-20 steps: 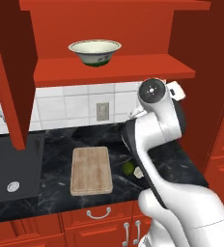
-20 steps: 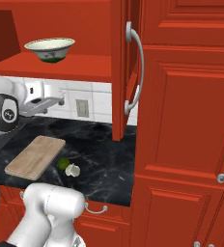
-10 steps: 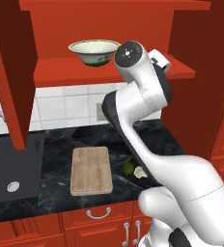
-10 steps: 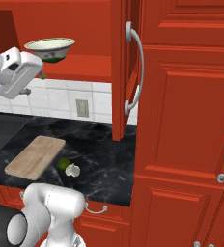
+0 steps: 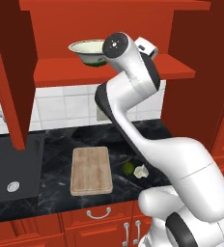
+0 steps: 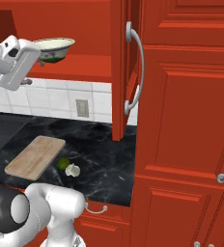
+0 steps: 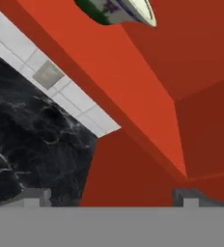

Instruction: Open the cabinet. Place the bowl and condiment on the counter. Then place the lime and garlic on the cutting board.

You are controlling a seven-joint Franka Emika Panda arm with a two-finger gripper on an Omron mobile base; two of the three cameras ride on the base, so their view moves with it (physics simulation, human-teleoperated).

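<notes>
The cabinet (image 6: 92, 29) stands open, its right door (image 6: 119, 67) swung out with its silver handle (image 6: 136, 71). On the red shelf (image 5: 147, 70) sits the bowl (image 5: 88, 50), cream with a green pattern. My arm is raised to shelf height, with the hand (image 6: 18, 61) just left of the bowl (image 6: 54, 48). In the hand view my gripper (image 7: 111, 198) is open with nothing between its fingertips (image 7: 35, 197), and the bowl (image 7: 119, 9) shows at the top edge. The lime (image 5: 128, 168) and garlic (image 5: 141, 171) lie on the counter (image 5: 56, 144), right of the cutting board (image 5: 90, 170). The condiment is out of view.
A dark sink (image 5: 7, 169) lies left of the board. The left cabinet door (image 5: 7, 72) hangs open above it. A wall outlet (image 6: 82, 108) sits in the white tiles. Tall red cabinets (image 6: 186, 120) close off the right side.
The arm has risen a little from just below the shelf to shelf height, bringing the hand beside the bowl. The bowl, lime, garlic and board have not moved.
</notes>
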